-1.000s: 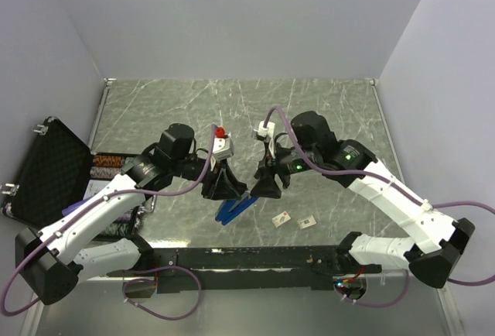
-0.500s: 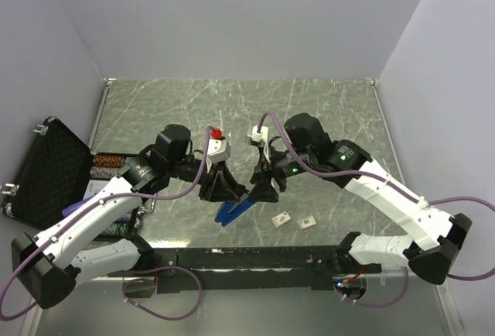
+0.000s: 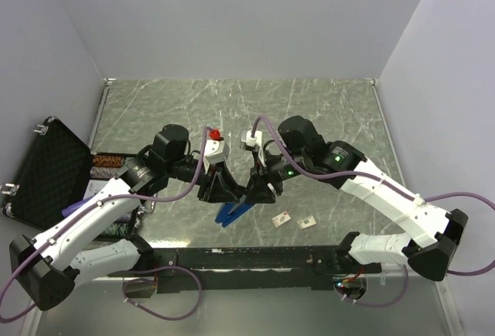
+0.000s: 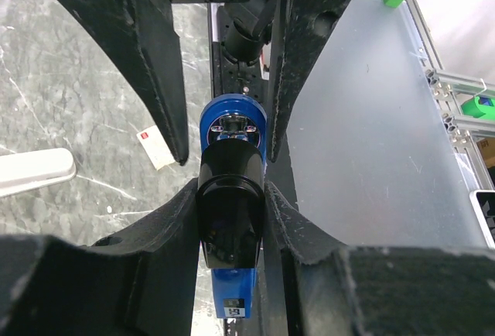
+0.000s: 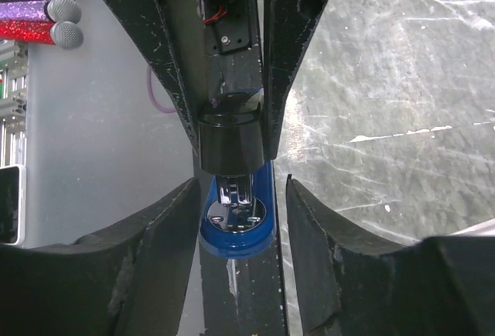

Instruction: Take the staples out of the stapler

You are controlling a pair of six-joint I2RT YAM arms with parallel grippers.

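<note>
An open black hard case lies at the tabletop's edge, well out to the left of both arms. A white rounded oblong part of the robot shows in the left wrist view, off to the left of the left jaws.

The left gripper has its jaws clenched on the small elongated blue stapler with a black end. Its dark padded fingers press the glossy black end from both sides. The stapler is held up off the tabletop, in the space between the two grippers.

In the overhead view the stapler's long axis runs on a diagonal. One blue end sticks out free below the left jaws, pointing down-left toward the arm bases. The other end rises up-right to where the two sets of jaws meet. From the left wrist it is seen almost end-on, with the black end nearest and the rounded blue front beyond it pointing at the right gripper.

The right gripper faces the left one tip to tip. Its jaws stand parted and straddle the rounded blue front, with a thin gap showing beside it. A silvery metal part shows in that front, but I cannot tell whether it is staples.

Two small square tan-and-white cards lie flat on the tabletop, below and to the right of the right jaws.
</note>
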